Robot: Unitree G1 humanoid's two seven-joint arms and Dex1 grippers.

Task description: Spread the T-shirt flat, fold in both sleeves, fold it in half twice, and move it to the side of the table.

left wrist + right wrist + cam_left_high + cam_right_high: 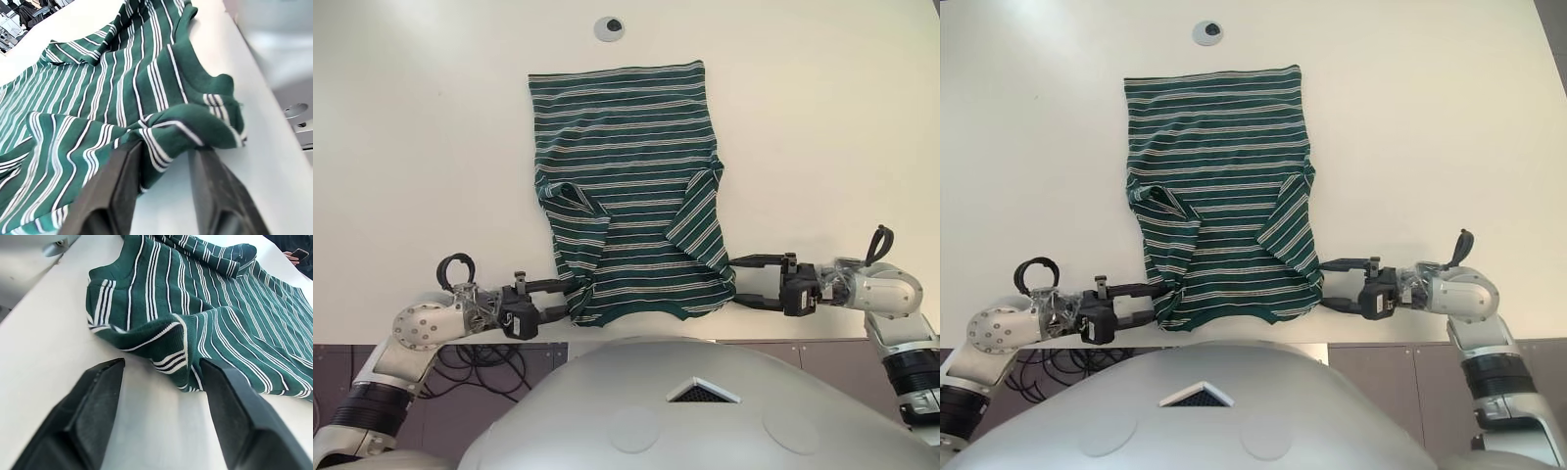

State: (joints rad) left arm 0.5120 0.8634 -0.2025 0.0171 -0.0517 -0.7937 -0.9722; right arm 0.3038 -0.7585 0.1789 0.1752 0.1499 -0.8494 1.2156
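The dark green T-shirt with white stripes (pixel 622 176) lies on the white worktop (pixel 822 147) with both sleeves already turned in over its body. Its long axis runs straight away from the robot, and the far hem stops short of a grey round grommet (pixel 609 28).

The near end lies along the worktop's front edge, and the two arms bracket it, one at each corner. The left tool (pixel 568 298) is spread, with a rumpled fold of the near-left corner lying between its fingers; one finger touches the cloth and bare worktop shows beside the other. The right tool (pixel 736 280) is also spread wide, with the near-right corner just ahead of its fingertips and not yet gripped.

The first fold in half looks next. Both tools would pinch their corners and carry the near end forward along the long axis to the far hem.
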